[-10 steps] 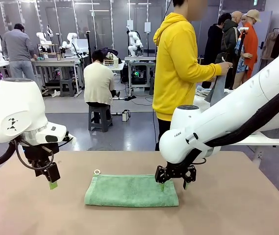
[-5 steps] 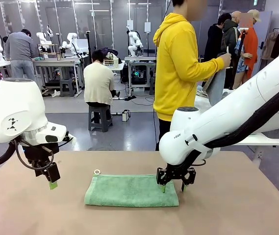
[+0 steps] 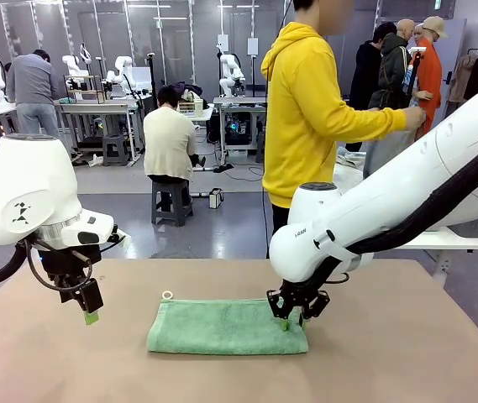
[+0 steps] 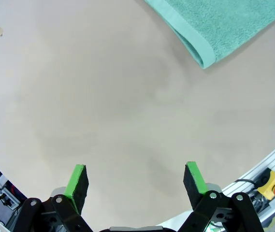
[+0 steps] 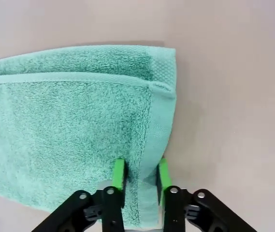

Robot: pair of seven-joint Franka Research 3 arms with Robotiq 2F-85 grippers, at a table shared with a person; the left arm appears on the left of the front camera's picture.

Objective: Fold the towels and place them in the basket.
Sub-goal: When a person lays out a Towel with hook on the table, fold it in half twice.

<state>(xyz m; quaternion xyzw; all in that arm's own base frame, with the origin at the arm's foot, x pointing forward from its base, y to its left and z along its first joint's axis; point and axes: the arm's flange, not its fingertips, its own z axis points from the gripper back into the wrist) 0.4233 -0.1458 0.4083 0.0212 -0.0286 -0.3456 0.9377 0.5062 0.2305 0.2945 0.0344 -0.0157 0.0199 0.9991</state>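
A mint green towel (image 3: 222, 327) lies folded into a long strip in the middle of the table, its white loop (image 3: 167, 295) at the far left corner. My right gripper (image 3: 296, 316) is down on the strip's right end. In the right wrist view the right gripper (image 5: 140, 176) is closing on the towel's (image 5: 69, 106) hemmed short edge, which is between the green pads (image 5: 119, 175). My left gripper (image 3: 90, 312) hangs to the left of the towel, apart from it. In its wrist view, the left gripper (image 4: 136, 179) stands open over bare table, a towel corner (image 4: 214, 24) farther off. The basket and the cream towel are out of view.
A person in a yellow hoodie (image 3: 314, 109) stands at the table's far side, reaching off to the right. The brown table (image 3: 407, 353) has bare surface left and right of the towel. An emergency-stop button (image 4: 271, 181) sits beyond the table's edge.
My right gripper has come down onto the towel's right end and its fingers have narrowed onto the edge. The left arm has not moved. The person's arm has stretched farther right.
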